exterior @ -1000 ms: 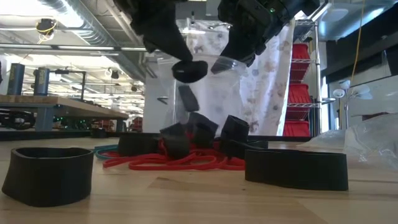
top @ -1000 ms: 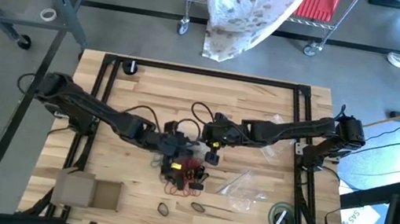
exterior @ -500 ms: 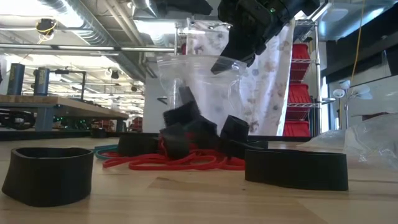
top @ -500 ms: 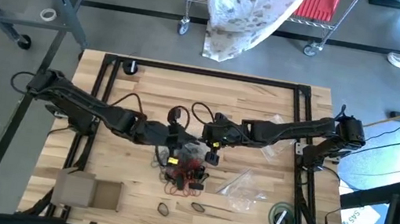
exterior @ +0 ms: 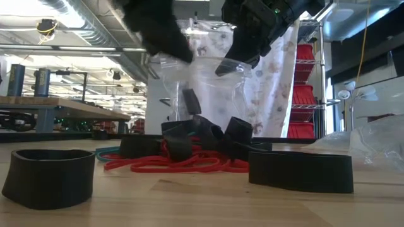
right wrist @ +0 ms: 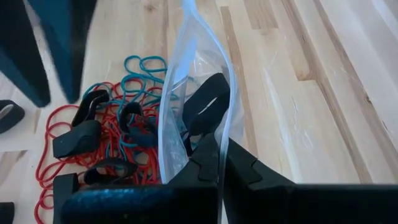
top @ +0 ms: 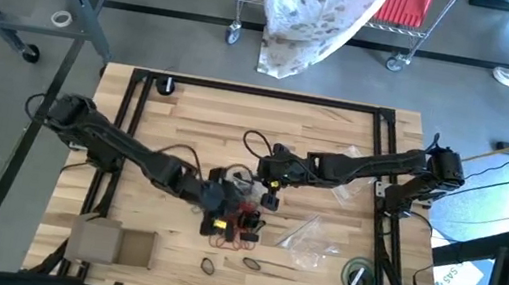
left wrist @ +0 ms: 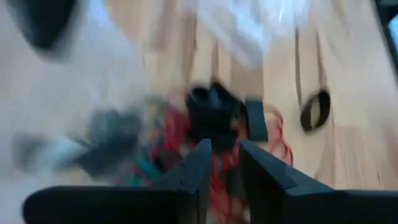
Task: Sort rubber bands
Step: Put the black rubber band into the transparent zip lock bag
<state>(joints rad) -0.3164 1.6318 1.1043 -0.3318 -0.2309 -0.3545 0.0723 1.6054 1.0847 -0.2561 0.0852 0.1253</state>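
Right wrist view: right claw pinches clear bag; left claw slightly parted, empty, over rubber bands.

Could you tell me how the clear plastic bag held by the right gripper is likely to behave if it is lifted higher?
The clear bag hangs thin and creased from the right gripper, so it is probably floppy and light. The black band inside would likely sag to its bottom. Its glossy film may slip if the grip loosens.

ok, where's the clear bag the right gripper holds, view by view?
High: clear bag at table centre, above the band pile.
Low: upper centre, hanging open.
Left wrist: blurred pale patch, probably it.
Right wrist: centre, edge pinched in the right gripper.
Shared landmark: red rubber bands.
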